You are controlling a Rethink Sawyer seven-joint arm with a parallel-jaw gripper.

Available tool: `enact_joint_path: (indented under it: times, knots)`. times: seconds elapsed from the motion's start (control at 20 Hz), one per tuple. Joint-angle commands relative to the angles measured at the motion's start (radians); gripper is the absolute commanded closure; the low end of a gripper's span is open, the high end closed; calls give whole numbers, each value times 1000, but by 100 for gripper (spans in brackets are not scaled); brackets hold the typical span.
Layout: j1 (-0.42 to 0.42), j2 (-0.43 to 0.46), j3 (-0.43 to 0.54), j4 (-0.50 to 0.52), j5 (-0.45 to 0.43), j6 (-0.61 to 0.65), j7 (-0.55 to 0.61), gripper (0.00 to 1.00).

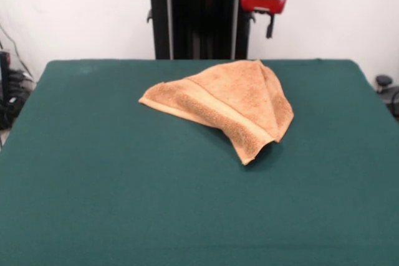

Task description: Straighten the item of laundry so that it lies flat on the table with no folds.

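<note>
Orange-tan towel lying folded into a rough triangle just past the green worktop's centre, toward 12 o'clock; claw raised beyond it, state indiscernible.

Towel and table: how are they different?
The towel is orange-tan; the table is dark green. The towel is small; the table is far bigger and fills most of the view. The towel lies bunched, with folds; the table's cover lies flat and smooth. Both look like soft cloth.
</note>
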Motion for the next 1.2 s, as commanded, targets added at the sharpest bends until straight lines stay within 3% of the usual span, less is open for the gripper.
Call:
enact_joint_path:
  times: [0.05, 0.3, 0.65, 0.8, 1.0, 1.2]
  knots:
    - [64, 187, 60, -105, -23, -176, 338, 0]
    - [55, 388, 64, -225, -86, -254, 386, 0]
    - [55, 384, 68, -229, -73, -264, 378, 0]
    - [44, 279, 72, -175, -39, -196, 325, 0]
    - [40, 8, 80, -70, 40, -4, 245, 0]
    - [59, -228, 57, -41, 85, 227, 190, 0]
